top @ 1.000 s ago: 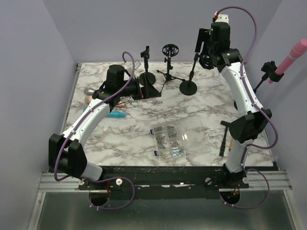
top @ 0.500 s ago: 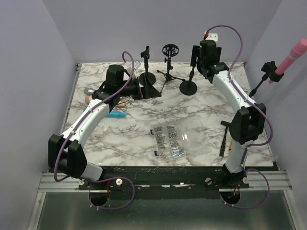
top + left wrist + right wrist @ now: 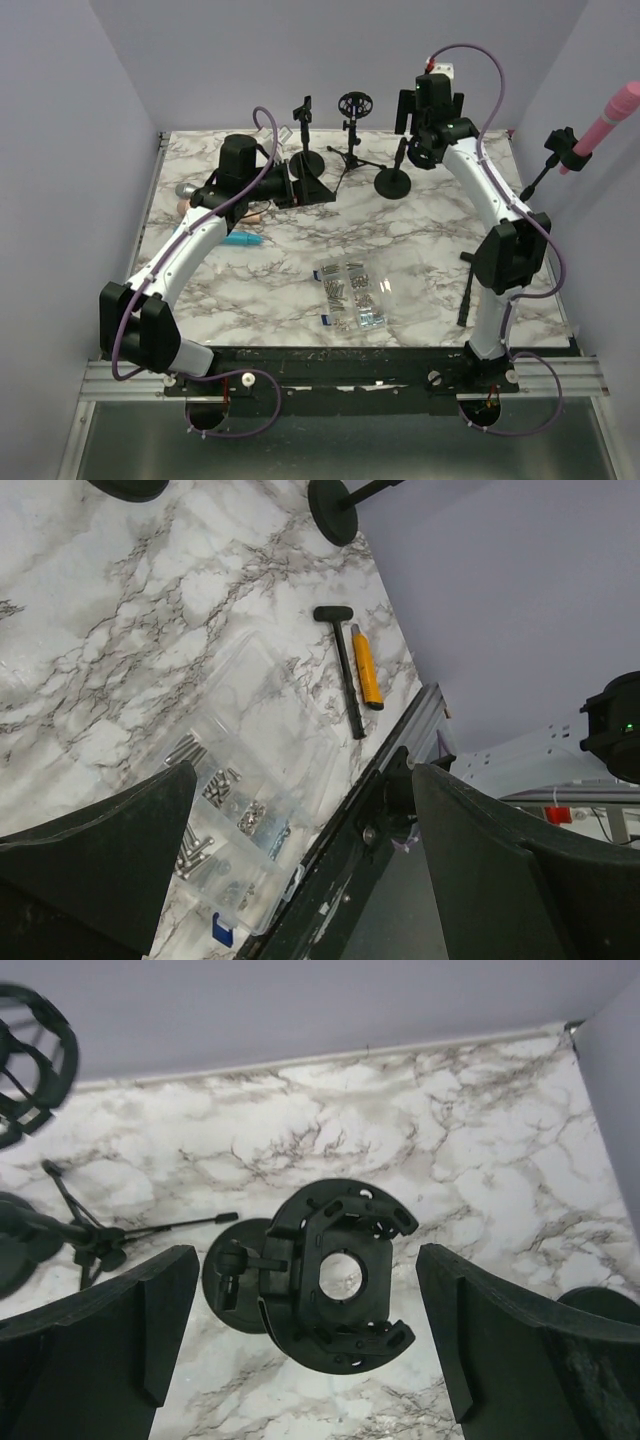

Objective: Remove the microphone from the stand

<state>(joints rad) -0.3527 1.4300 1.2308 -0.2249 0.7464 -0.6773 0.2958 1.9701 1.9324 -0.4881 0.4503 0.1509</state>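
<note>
Caught the pink microphone (image 3: 612,112) at the far right, gripped in the black clamp (image 3: 562,143) of its thin stand (image 3: 540,178) and tilted up and outward beyond the marble table (image 3: 420,240); lost that stand's foot behind the right arm. Placed the right gripper (image 3: 307,1260) well apart from the microphone, hanging at the table's far edge above a second, round-based stand (image 3: 393,181); showed its fingers (image 3: 100,1330) spread wide with nothing between them, looking obliquely down on that stand's bare ring holder (image 3: 340,1275). Set to the left of it a tripod (image 3: 350,158) carrying a round cage mount (image 3: 352,104), then a third stand (image 3: 304,130) on a disc base. Found the left gripper (image 3: 303,780) high over the far left of the table, near that disc base, jaws likewise wide and holding nothing; took in from its wrist camera a clear box of screws (image 3: 240,810), with a black hammer (image 3: 343,665) and an orange-handled tool (image 3: 366,667) side by side near the front right edge. Left a small teal object (image 3: 242,240) beside the left arm, too small to identify.
</note>
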